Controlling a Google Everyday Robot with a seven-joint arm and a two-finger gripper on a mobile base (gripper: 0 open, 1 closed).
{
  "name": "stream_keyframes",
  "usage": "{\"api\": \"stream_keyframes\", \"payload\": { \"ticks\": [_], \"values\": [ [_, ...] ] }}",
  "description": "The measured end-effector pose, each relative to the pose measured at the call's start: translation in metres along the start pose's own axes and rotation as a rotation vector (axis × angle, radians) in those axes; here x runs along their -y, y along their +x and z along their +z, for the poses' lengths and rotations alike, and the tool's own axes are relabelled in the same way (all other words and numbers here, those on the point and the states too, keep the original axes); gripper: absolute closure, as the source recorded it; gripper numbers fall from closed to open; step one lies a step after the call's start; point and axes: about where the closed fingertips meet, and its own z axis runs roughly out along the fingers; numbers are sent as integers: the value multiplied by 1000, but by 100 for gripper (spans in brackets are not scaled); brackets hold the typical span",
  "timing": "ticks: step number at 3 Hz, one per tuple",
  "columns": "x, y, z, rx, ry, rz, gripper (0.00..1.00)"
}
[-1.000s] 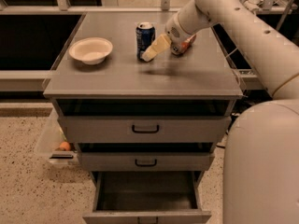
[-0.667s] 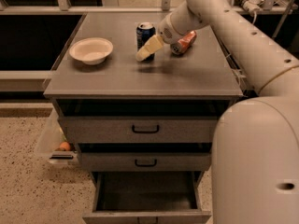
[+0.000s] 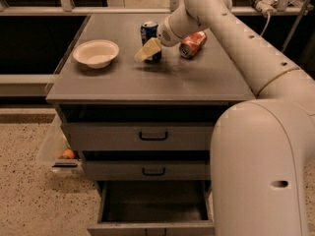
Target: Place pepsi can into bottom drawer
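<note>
1. In the camera view, you see the pepsi can (image 3: 148, 30) standing upright on the grey cabinet top (image 3: 147, 85), toward the back edge.
2. Your gripper (image 3: 147, 50) sits right at the can, its pale yellowish tip covering the can's lower front. It is still mostly open, closing, and not yet holding the can; you cannot tell whether it touches it.
3. The white arm (image 3: 246, 53) reaches in from the right and crosses over the back right part of the top.
4. A crushed orange can (image 3: 193, 43) lies on its side just to the right of the gripper, close to the pepsi can.
5. A white bowl (image 3: 96, 53) rests on the left side of the top, apart from both cans.
6. Below, the top drawer (image 3: 118, 136) and the middle drawer (image 3: 113, 170) look pushed in, each with a black handle.
7. The bottom drawer (image 3: 152, 205) is pulled out toward you, and its dark grey inside shows.
8. Left of the cabinet, a clear bin (image 3: 49, 146) on the speckled floor holds a small orange object (image 3: 68, 154).
</note>
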Motion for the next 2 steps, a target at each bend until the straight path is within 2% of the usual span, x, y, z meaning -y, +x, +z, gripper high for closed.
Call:
{"api": "stream_keyframes", "payload": {
  "ticks": [2],
  "values": [
    [0, 0, 0, 0, 0, 0, 65]
  ]
}}
